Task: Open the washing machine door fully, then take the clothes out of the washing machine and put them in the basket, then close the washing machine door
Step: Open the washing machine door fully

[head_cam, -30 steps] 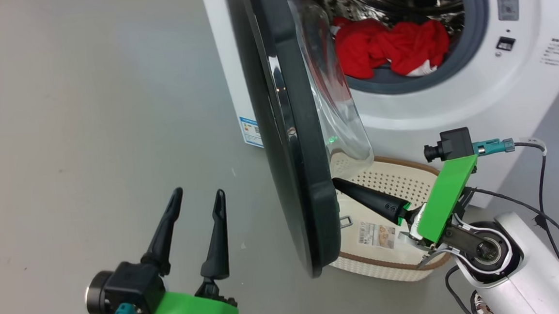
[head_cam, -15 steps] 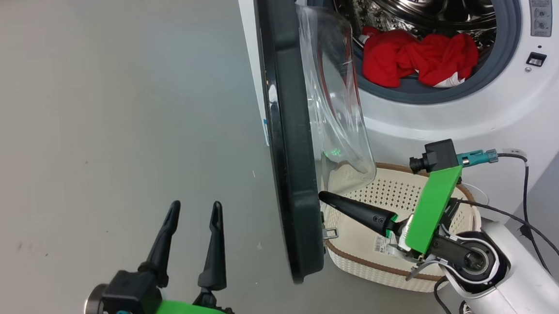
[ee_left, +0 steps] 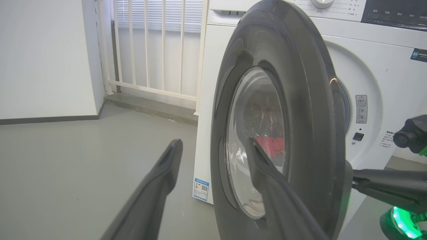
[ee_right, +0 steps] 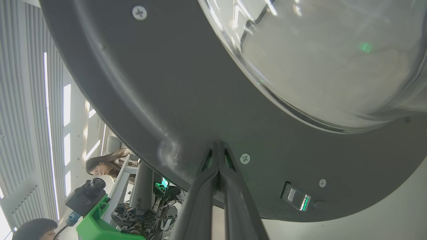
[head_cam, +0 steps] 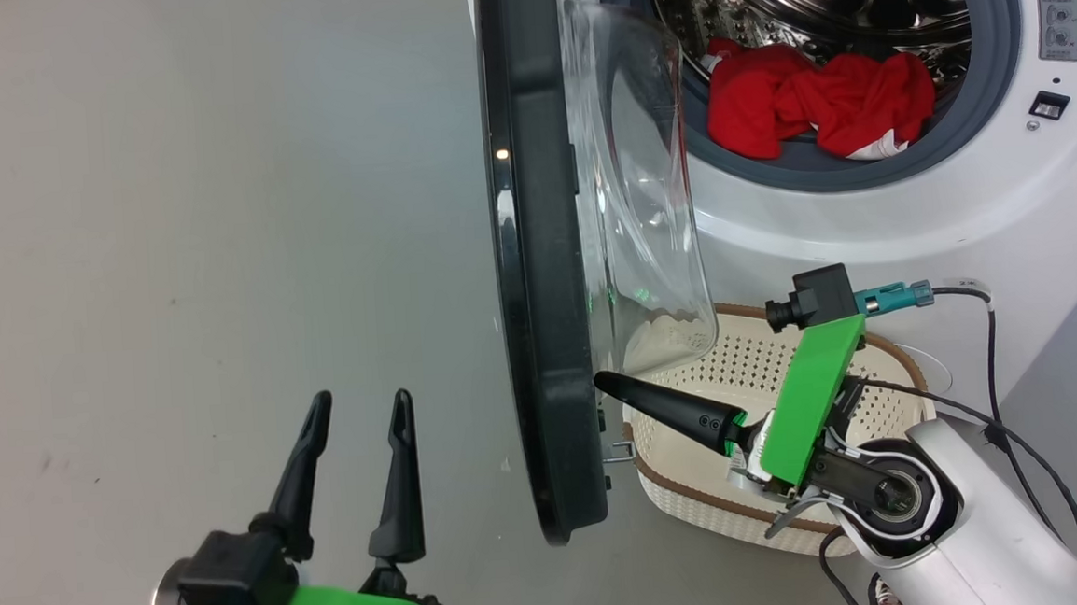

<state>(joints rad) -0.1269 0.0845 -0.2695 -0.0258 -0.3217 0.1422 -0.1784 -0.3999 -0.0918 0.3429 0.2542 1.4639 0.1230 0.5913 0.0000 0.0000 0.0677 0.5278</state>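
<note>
Rigid, glossy washing machine door [head_cam: 535,247], best pushed on its inner rim, six o'clock in the head view; right gripper [head_cam: 601,382] jaws closed together there, left gripper [head_cam: 360,399] jaws wide.

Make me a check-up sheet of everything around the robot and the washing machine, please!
Surface: smooth grey floor.
Job's things: washing machine door open, edge-on in the head view; red clothes inside the washing machine; basket on the floor below the opening, its visible part empty.
Clutter: nothing seen.
Grippers: left gripper open, holding nothing; right gripper shut, tips against the door's inner face.
Cables: black cable hanging loose by the right arm.
Surroundings: white railing, white wall, two people beyond the door.
</note>
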